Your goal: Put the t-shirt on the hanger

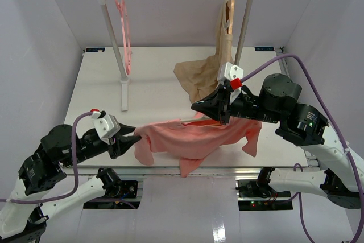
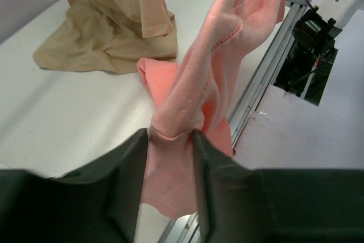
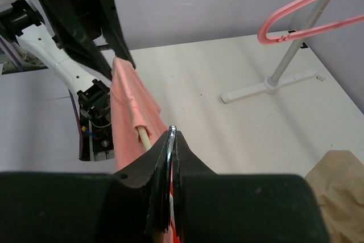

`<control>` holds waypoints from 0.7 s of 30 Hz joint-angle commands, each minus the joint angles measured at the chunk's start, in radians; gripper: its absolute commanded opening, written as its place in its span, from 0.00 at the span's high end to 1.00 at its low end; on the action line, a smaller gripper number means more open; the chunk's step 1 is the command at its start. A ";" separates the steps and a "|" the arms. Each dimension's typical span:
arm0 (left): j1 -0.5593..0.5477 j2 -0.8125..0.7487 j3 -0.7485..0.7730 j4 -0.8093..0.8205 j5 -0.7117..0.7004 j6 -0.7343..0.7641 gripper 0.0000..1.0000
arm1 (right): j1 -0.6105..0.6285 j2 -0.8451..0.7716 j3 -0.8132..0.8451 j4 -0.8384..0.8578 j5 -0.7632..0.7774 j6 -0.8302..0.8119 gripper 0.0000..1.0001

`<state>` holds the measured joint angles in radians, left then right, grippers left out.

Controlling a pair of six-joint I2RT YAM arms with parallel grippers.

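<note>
Salmon-pink cloth t-shirt (image 2: 193, 83) looks soft, matt, finely textured. Thin cream-white hanger (image 3: 142, 136) is smooth, its silver metal hook (image 3: 171, 138) shiny. Beige cloth garment (image 2: 108, 32) is matt; pink plastic hanger (image 3: 307, 12) glossy.

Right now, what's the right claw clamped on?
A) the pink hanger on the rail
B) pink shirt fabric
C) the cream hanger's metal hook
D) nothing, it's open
C: in the right wrist view the right claw is shut on the silver hook of the cream hanger, whose arm runs into the pink shirt.
</note>
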<state>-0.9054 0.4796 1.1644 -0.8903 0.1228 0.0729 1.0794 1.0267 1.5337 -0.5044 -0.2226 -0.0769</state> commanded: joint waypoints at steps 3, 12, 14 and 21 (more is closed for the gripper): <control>-0.003 0.044 -0.036 0.027 0.020 -0.006 0.94 | -0.001 -0.022 0.047 0.055 0.046 0.014 0.92; -0.003 0.077 0.017 -0.014 -0.106 -0.061 1.00 | -0.003 -0.066 0.048 0.007 0.166 -0.024 0.92; -0.003 0.079 0.030 -0.025 -0.164 -0.067 1.00 | -0.001 -0.063 0.061 -0.025 0.189 -0.030 0.92; -0.003 0.080 0.051 -0.021 -0.250 -0.117 1.00 | -0.001 -0.059 0.071 -0.063 0.200 -0.040 0.92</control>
<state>-0.9069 0.5533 1.1849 -0.8856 -0.0315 -0.0073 1.0794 0.9844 1.5429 -0.6051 -0.0613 -0.0955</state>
